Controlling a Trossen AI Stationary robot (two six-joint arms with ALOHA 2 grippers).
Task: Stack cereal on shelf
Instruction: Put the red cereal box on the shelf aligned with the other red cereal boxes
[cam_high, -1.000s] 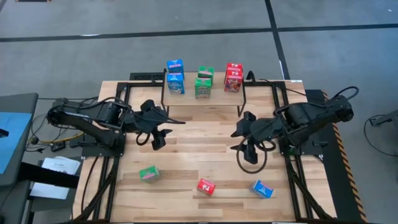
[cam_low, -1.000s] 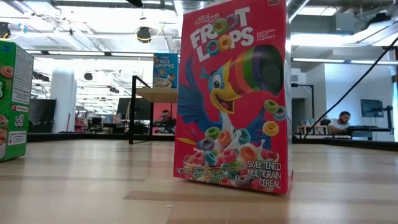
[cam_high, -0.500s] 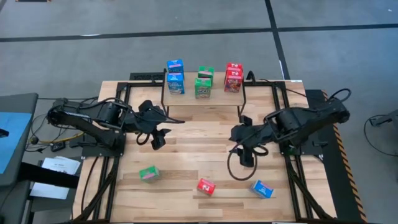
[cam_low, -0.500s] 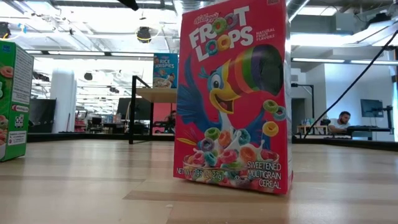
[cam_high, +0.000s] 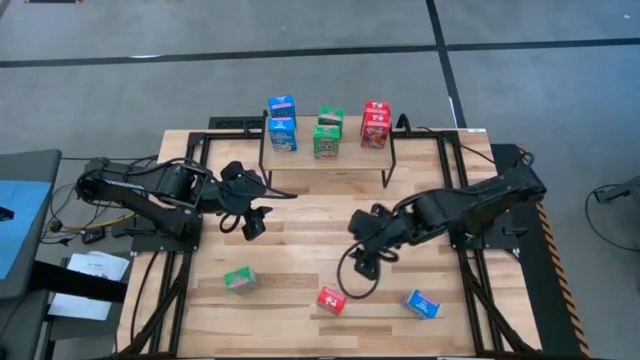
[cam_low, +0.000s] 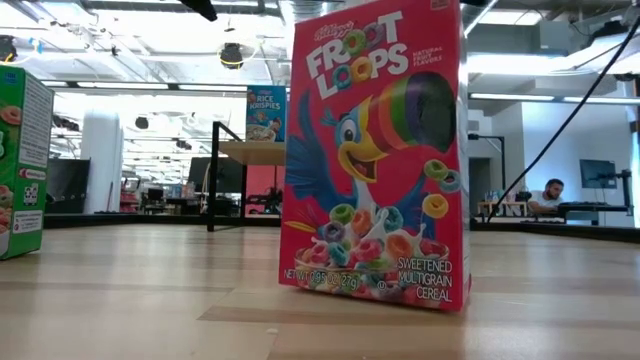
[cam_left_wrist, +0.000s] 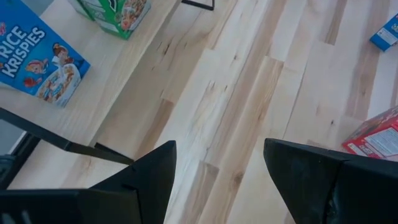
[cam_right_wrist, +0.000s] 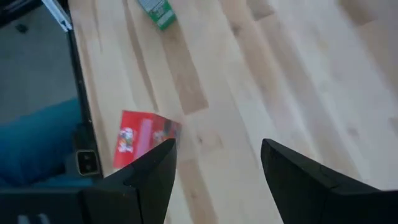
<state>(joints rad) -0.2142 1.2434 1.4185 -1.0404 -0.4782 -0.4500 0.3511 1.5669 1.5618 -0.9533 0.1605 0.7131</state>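
Small stacks of blue (cam_high: 282, 122), green (cam_high: 327, 133) and red (cam_high: 375, 124) cereal boxes stand on the shelf (cam_high: 352, 156) at the table's far middle. Three boxes lie loose near the front edge: green (cam_high: 239, 279), red (cam_high: 332, 299) and blue (cam_high: 421, 304). My right gripper (cam_high: 365, 262) hangs open above the table, just beyond the red box (cam_right_wrist: 143, 140), with only bare wood between its fingers. My left gripper (cam_high: 252, 222) hovers open left of centre, in front of the shelf, and holds nothing (cam_left_wrist: 221, 162).
The low view is filled by the red box (cam_low: 375, 150) standing close to the camera. The green box (cam_low: 20, 160) is at that view's left, and the shelf (cam_low: 250, 150) stands far behind. Black frame rails (cam_high: 190, 200) run along both table sides.
My right gripper has moved toward the table's left and near edges and sunk lower, rolling as it went, and now hangs close to the red box on the table. Its fingers stay open. The boxes have not moved.
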